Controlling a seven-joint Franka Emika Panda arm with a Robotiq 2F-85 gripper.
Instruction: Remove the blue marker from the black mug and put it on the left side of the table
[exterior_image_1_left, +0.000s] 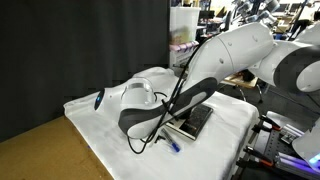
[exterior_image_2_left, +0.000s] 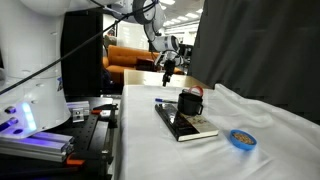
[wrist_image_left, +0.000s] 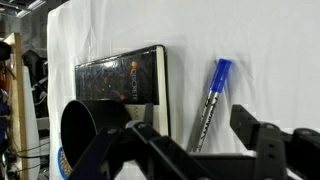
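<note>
My fingers (wrist_image_left: 190, 150) are open, empty. The blue marker (wrist_image_left: 208, 105) at 12 o'clock looks light, rigid, slippery; I would grasp mid-barrel.

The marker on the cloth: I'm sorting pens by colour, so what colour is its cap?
Blue; the marker has a blue cap and pale barrel, clearest in the wrist view.

White rounded arm (exterior_image_1_left: 240, 45), black joints, black cable (exterior_image_1_left: 175, 85)
</note>
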